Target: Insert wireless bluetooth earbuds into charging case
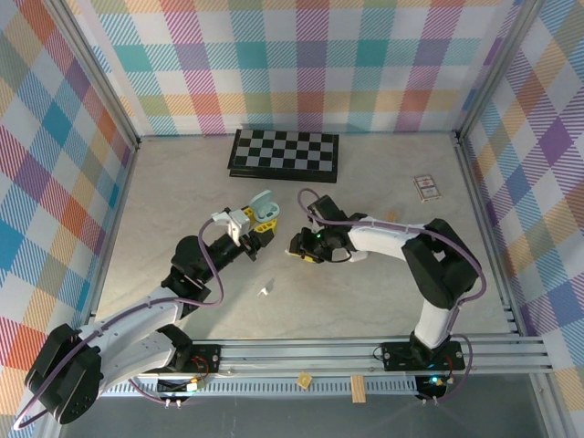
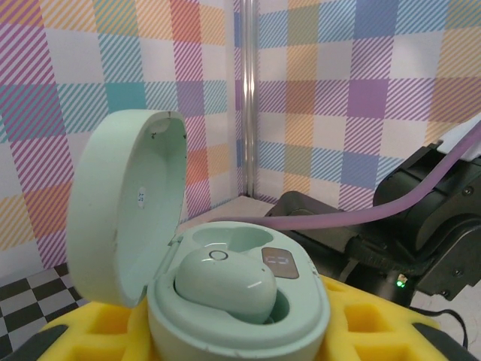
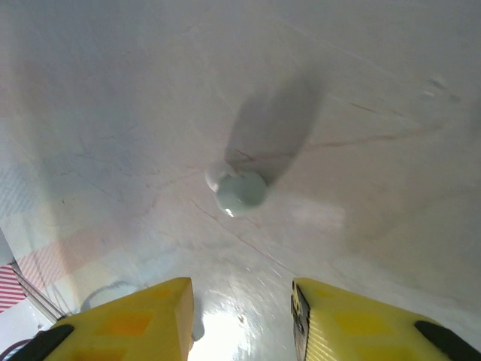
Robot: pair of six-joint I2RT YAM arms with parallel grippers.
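Left gripper (image 1: pixel 261 226) is recorded clamped on the mint-green charging case (image 2: pixel 240 308), which is held upright between the yellow fingers (image 2: pixel 368 323). The lid (image 2: pixel 124 210) is hinged open and stands at the case's left side in the left wrist view. One mint earbud (image 2: pixel 222 289) is seated in the case well nearest that camera, and a small dark panel (image 2: pixel 279 262) is noted just behind it. A loose earbud (image 1: pixel 265 290), pale in colour, is lying on the table (image 1: pixel 182 182), apart from the case on the side towards the arm bases. The right gripper (image 1: pixel 303 248) is placed just right of the case and slightly nearer the bases. In the right wrist view its fingers (image 3: pixel 361 323) are spread apart with nothing between them, and the loose earbud is seen on the table surface ahead of the fingertips, untouched. A chessboard (image 1: pixel 285 153) is laid beyond the case, by the far wall. A small card box (image 1: pixel 426 187) is lying well to the right of the case.
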